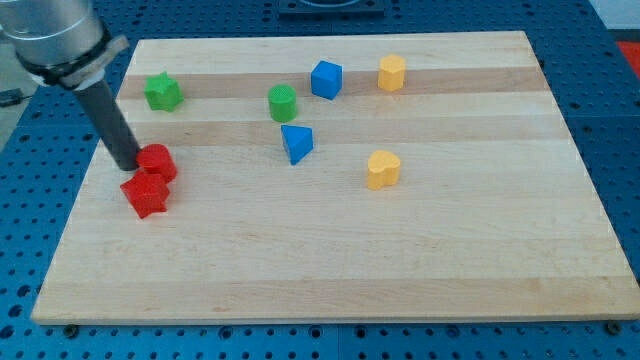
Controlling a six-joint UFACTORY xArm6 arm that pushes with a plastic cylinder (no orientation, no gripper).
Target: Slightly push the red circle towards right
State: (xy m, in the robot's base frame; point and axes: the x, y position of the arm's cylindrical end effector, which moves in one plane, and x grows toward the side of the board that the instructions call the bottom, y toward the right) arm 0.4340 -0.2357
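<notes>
My tip (128,163) sits touching the red circle's (158,161) left side, placed to shove it rightward; rod tool, nothing grasped.

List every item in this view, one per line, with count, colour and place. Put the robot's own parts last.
red circle: one, red, view's left, touching the red star
red star: one, red, just below the red circle
green star: one, green, upper left
green circle: one, green, upper middle
blue cube: one, blue, right of the green circle
blue triangle: one, blue, below the green circle
yellow hexagon: one, yellow, top, right of the blue cube
yellow heart: one, yellow, right of centre
wooden board: one, light wood, on a blue table
my tip: one, dark rod, against the red circle's left side
</notes>
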